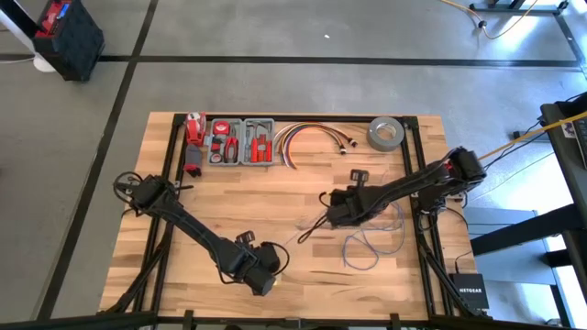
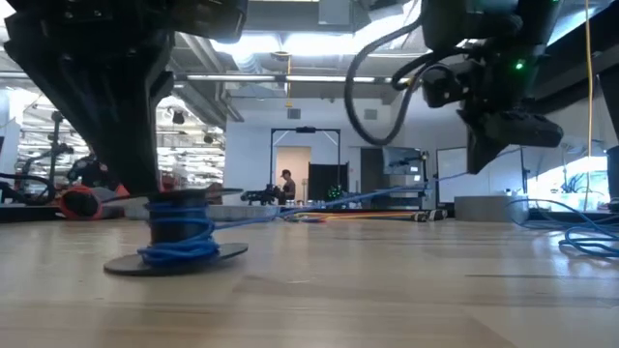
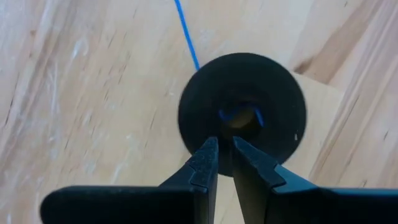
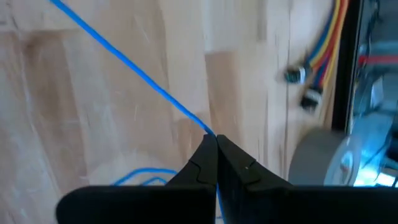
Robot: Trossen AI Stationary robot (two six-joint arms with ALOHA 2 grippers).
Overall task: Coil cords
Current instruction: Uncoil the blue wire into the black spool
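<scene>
Two dark, near-black jointed arms are seen on the table from above. The left arm (image 1: 197,234) is built of slim matte segments joined by bulkier rounded housings, with a loop of black cable at its base end. The right arm (image 1: 404,188) is of the same make; a small red marking is noted near its base joint, and black cable is looped beside it. In the low view, curved black cables and a small green indicator light are seen on the right arm's wrist housing. In each wrist view, two matte black tapered fingers with stepped inner edges are shown.
</scene>
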